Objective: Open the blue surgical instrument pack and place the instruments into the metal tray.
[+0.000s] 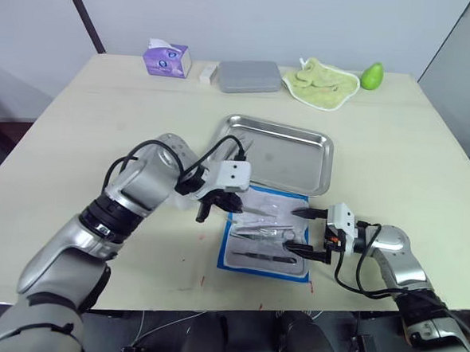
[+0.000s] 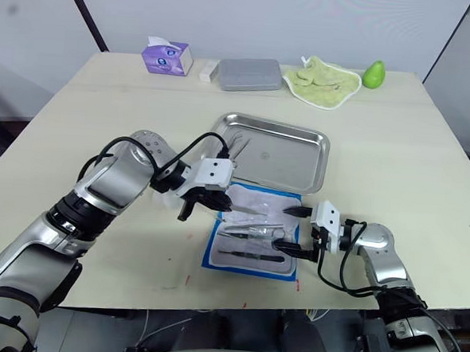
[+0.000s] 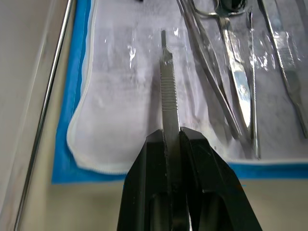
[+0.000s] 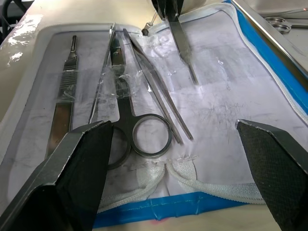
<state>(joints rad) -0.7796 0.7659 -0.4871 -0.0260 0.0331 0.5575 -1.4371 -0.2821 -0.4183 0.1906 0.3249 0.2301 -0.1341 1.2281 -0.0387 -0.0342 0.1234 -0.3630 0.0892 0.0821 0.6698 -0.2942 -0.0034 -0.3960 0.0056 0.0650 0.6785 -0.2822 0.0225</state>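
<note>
Left end effector (image 3: 172, 139) clamped, right end effector (image 1: 304, 231) spread wide

Along the far edge of the pale beige table (image 1: 428, 156) sits a row of odds and ends. Furthest left is a small purple tissue box (image 1: 167, 60) with a white tissue poking out of its top. Just to its right lies a small white block (image 1: 208, 72), possibly an eraser, though it is hard to tell from here, and it sits just beside a grey rectangular box (image 1: 247, 75) with a closed lid. Further right is a crumpled yellow-green cloth (image 1: 321, 83), and at its right edge stands a green pear-shaped object (image 1: 372, 75). Behind the table rises a plain white wall (image 1: 268, 18).
</note>
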